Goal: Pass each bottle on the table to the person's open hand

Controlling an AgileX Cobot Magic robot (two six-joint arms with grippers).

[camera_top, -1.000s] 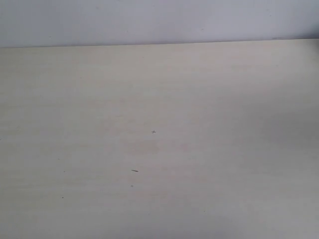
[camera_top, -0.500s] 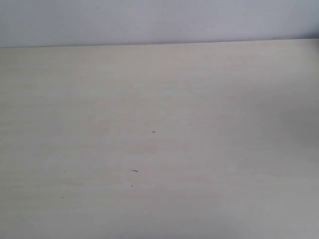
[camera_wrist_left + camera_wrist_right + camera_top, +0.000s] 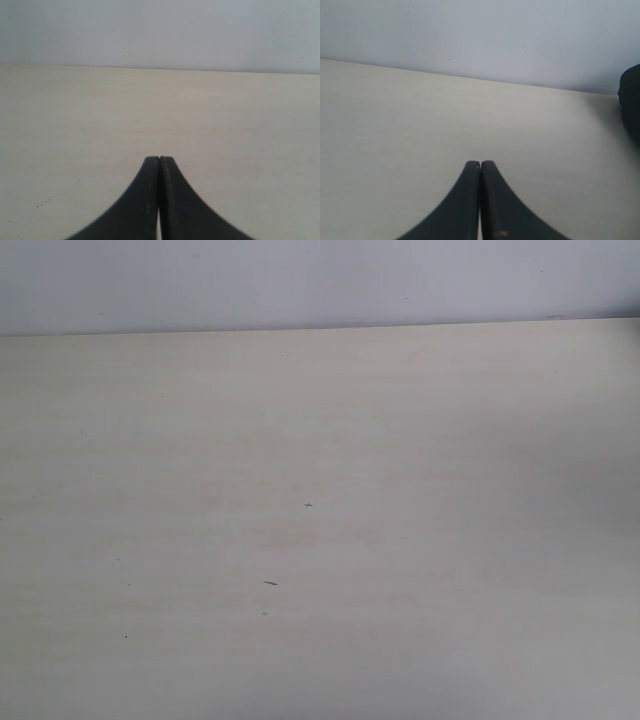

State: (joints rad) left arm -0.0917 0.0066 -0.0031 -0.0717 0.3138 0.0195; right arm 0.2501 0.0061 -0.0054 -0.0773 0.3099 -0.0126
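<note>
Table (image 3: 420, 440) spreads beneath left fingers (image 3: 145, 200) and right fingers (image 3: 465, 200) (both pairs closed, tips touching).

You get only part of the table (image 3: 460, 420): it runs out of the exterior view at the left, right and near edges. The few dark specks (image 3: 270, 583) on it are too small for you to tell what they are. In the right wrist view a dark rounded shape (image 3: 631, 102) is cut off by the picture's edge, and you cannot tell what it is. The left gripper (image 3: 159, 159) and right gripper (image 3: 480, 163) show you only their black tips, pressed together. The rest of each is cut off by its wrist picture's edge.
</note>
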